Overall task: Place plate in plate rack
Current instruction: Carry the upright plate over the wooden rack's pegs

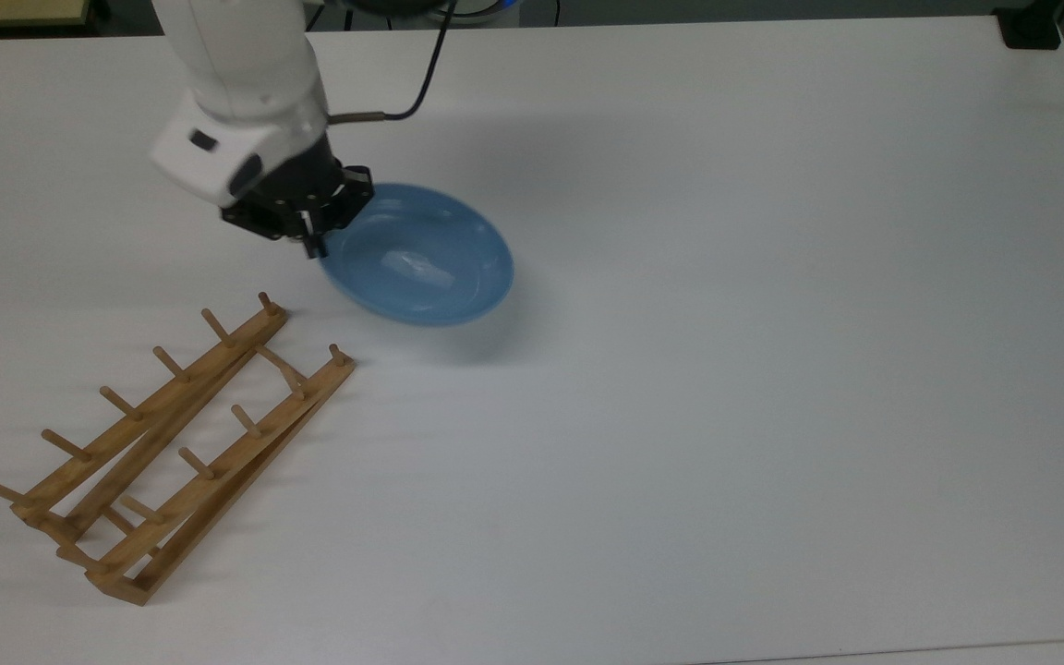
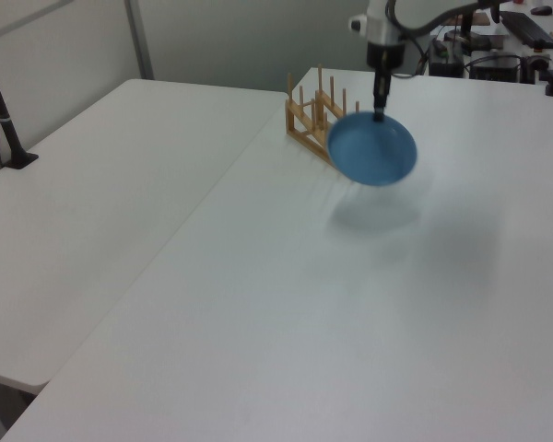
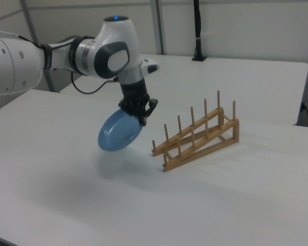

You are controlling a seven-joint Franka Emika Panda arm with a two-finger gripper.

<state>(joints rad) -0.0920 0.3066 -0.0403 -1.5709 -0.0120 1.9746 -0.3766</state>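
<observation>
One plate rack (image 1: 163, 443) sits at the top view's left on the table (image 1: 772, 369); to its right the hand (image 1: 315, 242) grips the plate (image 1: 417, 268) by its rim, lifted and tilted. Carry step: next, stand it upright between pegs

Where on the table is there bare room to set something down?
The table is bare across the top view's right, from the plate to its far edge. It is crowded between the plate rack and the tool holding the lifted plate.
</observation>
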